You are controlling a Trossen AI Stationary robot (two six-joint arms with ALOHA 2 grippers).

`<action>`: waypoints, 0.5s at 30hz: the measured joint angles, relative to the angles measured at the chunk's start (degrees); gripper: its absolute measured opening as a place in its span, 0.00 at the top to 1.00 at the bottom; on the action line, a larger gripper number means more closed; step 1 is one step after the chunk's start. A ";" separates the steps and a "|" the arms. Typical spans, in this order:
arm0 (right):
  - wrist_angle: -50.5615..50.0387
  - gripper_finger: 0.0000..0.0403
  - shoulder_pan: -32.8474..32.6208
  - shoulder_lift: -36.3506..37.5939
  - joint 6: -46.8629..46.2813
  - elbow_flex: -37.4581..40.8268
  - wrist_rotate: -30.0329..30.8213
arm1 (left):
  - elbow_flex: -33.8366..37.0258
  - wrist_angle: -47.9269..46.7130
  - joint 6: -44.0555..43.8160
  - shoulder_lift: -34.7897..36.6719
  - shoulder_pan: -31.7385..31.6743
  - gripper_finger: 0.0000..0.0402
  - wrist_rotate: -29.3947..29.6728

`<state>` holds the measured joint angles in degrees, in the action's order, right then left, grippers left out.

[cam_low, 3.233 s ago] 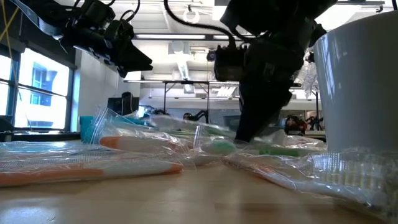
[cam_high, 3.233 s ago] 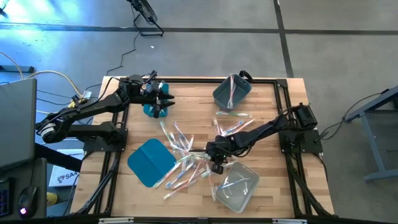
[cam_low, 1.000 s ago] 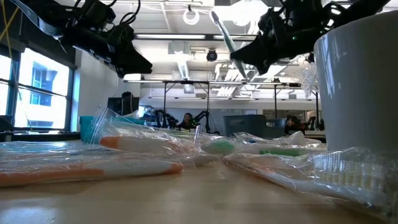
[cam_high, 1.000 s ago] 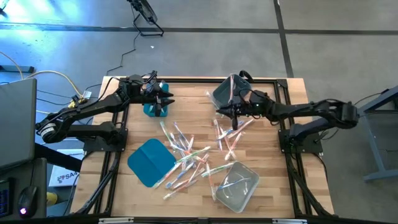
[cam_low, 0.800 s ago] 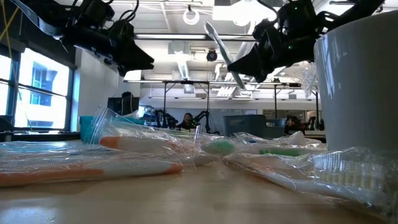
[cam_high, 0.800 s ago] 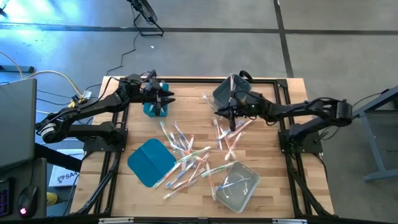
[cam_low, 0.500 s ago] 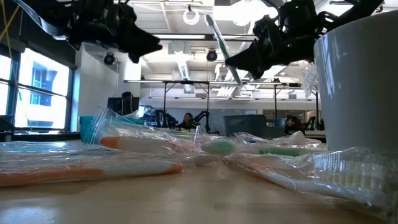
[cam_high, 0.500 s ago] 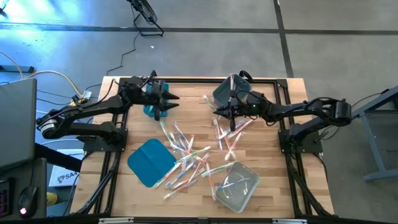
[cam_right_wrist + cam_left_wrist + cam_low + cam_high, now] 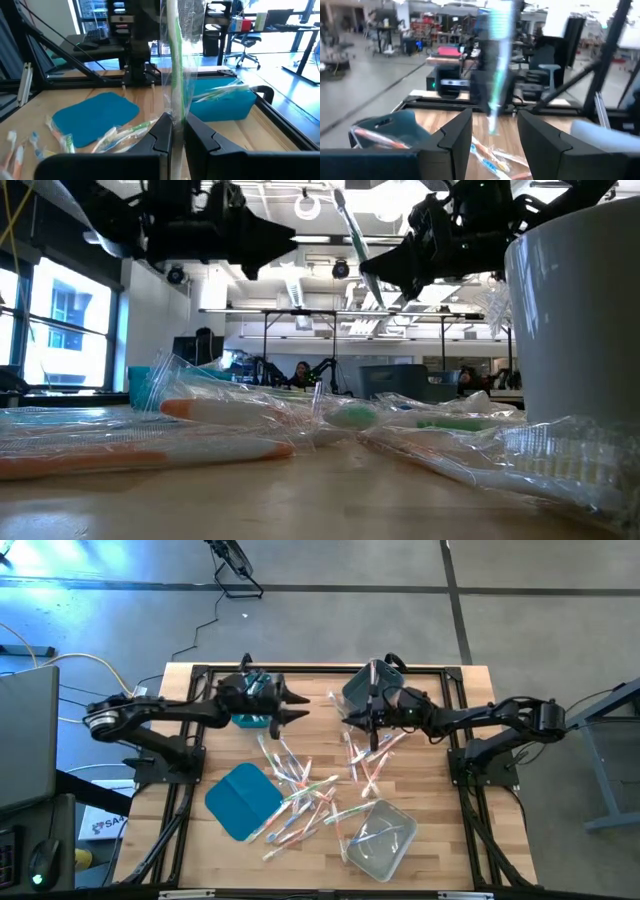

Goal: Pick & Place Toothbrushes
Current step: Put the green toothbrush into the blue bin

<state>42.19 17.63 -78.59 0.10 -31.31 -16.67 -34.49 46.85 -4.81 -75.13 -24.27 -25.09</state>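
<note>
Several wrapped toothbrushes (image 9: 300, 790) lie in a loose pile mid-table, pale with green, orange or blue parts. My right gripper (image 9: 365, 720) hovers next to the grey bin (image 9: 372, 688), shut on one green wrapped toothbrush (image 9: 173, 60). My left gripper (image 9: 297, 706) is open and holds nothing; it hangs in the air just right of the teal bin (image 9: 250, 715), pointing toward the right gripper. Both grippers, left (image 9: 275, 235) and right (image 9: 385, 270), show high above the pile in the low view. My right gripper pinches the green toothbrush in its clear wrapper (image 9: 175, 112) between the two fingers (image 9: 162, 137), on its lower part. The fingers come roughly level from the table's right and lie across it. The brush (image 9: 355, 240) is lifted clear, standing nearly upright and leaning a little.
A flat teal lid (image 9: 240, 800) lies near the front left. A clear bin (image 9: 380, 840) sits at the front right, its wall close to the low camera (image 9: 580, 310). The grey bin holds some toothbrushes. A black frame (image 9: 320, 668) runs around the table edge.
My left gripper has moved from above the teal bin toward the table's right, closer to the right gripper, staying open. My right gripper has risen from the pile to beside the grey bin, and the toothbrush in it has tipped slightly.
</note>
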 joint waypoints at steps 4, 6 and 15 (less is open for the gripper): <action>0.12 0.95 -0.15 0.00 0.12 0.00 -0.01 | -4.15 0.02 -3.04 -4.60 -0.01 0.62 -0.51; 0.11 0.95 -0.11 0.00 0.13 0.00 0.20 | -6.41 0.19 -3.00 -6.53 0.22 0.62 -2.21; 0.05 0.95 -0.11 0.00 0.16 0.00 1.62 | -13.06 -0.29 -1.67 -11.37 3.21 0.62 -3.40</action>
<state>42.25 17.52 -78.59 0.26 -31.31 -15.05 -47.56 46.56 -6.48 -86.50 -21.06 -28.49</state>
